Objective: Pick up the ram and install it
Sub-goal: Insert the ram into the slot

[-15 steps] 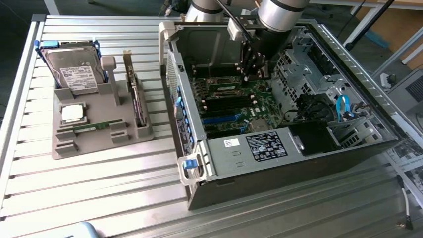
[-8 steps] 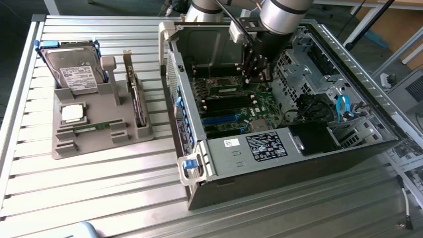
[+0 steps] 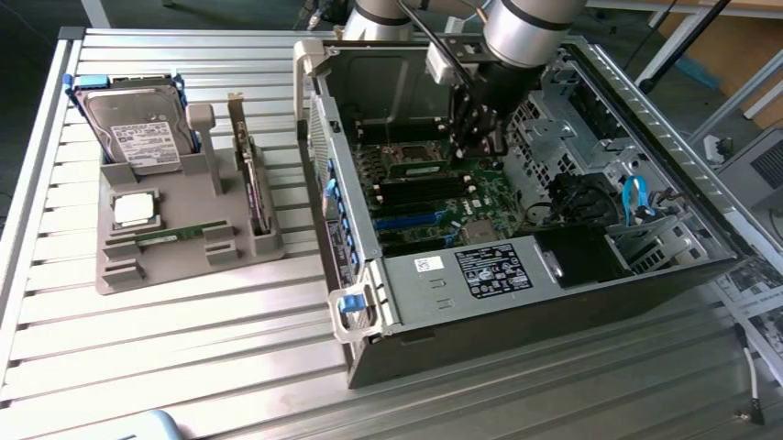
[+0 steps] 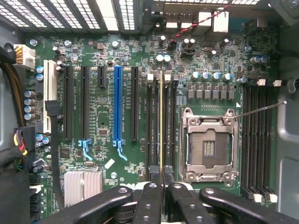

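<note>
In the wrist view my gripper (image 4: pixel 161 189) is shut on the ram (image 4: pixel 161 126). I see the ram edge-on, as a thin stick with a yellowish lower edge. It hangs lengthwise over the black memory slots (image 4: pixel 157 116) beside the empty silver processor socket (image 4: pixel 209 144). Whether it touches a slot I cannot tell. In the exterior view the gripper (image 3: pixel 475 147) reaches down inside the open computer case (image 3: pixel 490 275), just above the motherboard (image 3: pixel 471 197).
A grey tray (image 3: pixel 183 261) at the exterior view's left holds a hard drive (image 3: pixel 141 133), a square silver processor chip (image 3: pixel 135 209), an upright dark expansion card (image 3: pixel 253 183) and a narrow green stick (image 3: pixel 171 236). More black slots (image 4: pixel 257 140) lie past the socket. Case walls surround the gripper.
</note>
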`<state>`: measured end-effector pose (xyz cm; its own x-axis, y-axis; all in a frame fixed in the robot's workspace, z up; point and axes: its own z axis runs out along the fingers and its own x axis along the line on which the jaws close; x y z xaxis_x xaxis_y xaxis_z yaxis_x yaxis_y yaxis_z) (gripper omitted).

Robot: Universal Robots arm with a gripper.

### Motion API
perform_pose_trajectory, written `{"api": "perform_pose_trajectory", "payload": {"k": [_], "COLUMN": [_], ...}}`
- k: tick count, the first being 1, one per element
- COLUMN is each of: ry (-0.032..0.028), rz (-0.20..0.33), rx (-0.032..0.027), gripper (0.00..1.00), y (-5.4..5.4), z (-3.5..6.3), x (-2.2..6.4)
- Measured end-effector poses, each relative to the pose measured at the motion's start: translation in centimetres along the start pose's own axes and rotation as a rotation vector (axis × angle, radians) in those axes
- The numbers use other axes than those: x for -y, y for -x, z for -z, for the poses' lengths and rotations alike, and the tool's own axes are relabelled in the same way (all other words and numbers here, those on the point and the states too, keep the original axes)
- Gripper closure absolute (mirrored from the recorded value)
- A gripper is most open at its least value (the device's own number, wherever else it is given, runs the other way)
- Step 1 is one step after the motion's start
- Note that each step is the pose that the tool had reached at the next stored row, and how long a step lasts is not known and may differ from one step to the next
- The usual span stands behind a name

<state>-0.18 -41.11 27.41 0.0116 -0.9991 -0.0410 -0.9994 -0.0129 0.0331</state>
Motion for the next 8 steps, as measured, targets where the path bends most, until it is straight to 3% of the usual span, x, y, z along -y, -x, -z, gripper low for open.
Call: {"api": "perform_pose_trajectory", "payload": {"k": [8], "ry": [0.0000], "rz": [0.000], "rx": [-0.0001], "gripper": [0.88], "y": [-0.04], "z": [-0.48], "x": [0.02]}}
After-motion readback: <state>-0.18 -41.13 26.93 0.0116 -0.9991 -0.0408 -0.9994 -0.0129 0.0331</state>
